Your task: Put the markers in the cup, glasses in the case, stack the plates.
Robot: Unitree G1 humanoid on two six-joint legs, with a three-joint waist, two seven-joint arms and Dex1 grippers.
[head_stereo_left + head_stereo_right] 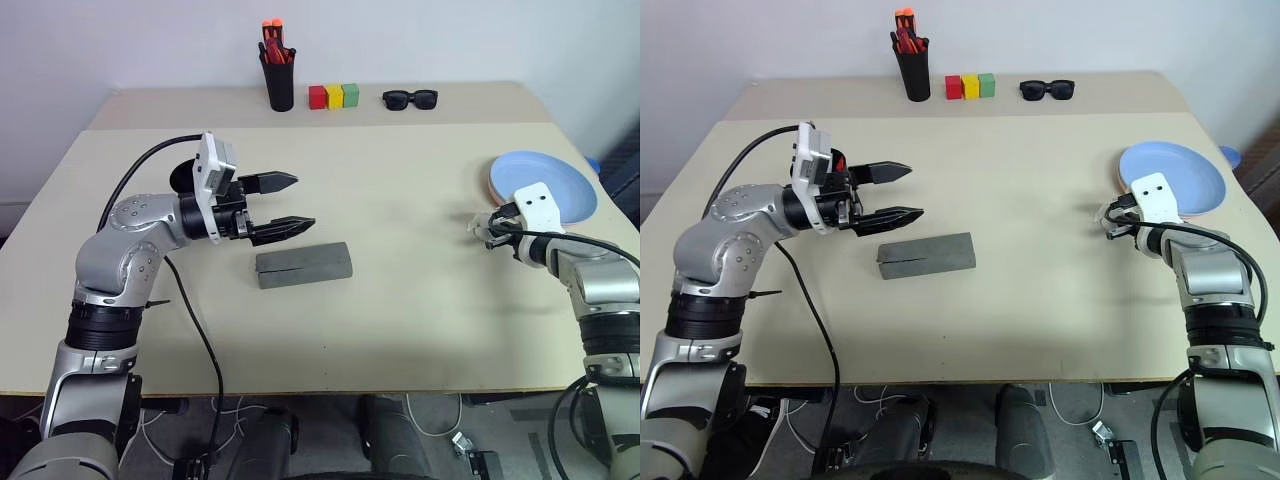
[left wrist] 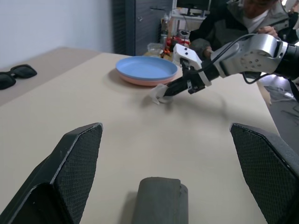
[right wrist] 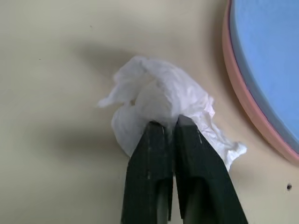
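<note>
1. The right end effector point(image 3: 174, 122) is pinched nearly closed on a crumpled white tissue point(image 3: 156, 98), its two black fingers point(image 3: 150, 154) pressed side by side into the wad, at about 3 o'clock on the tabletop point(image 1: 400, 300).
2. Just beyond the tissue, at 2 o'clock, lie the plates point(image 1: 560, 180): the light blue one sits stacked on the salmon pink one, whose rim point(image 3: 243, 100) shows beneath it.
3. The left end effector point(image 1: 290, 203) hangs above the tabletop at about 10 o'clock, pointing across toward the right, its fingers spread wide with nothing between them.
4. Just below and in front of its fingertips lies the case point(image 1: 303, 264), grey and closed, near the centre of the tabletop.
5. At 12 o'clock, along the far edge, stand a black pen holder point(image 1: 279, 82) with orange-and-red pens, three coloured blocks point(image 1: 334, 96) in red, yellow and green, and black sunglasses point(image 1: 410, 98).
</note>
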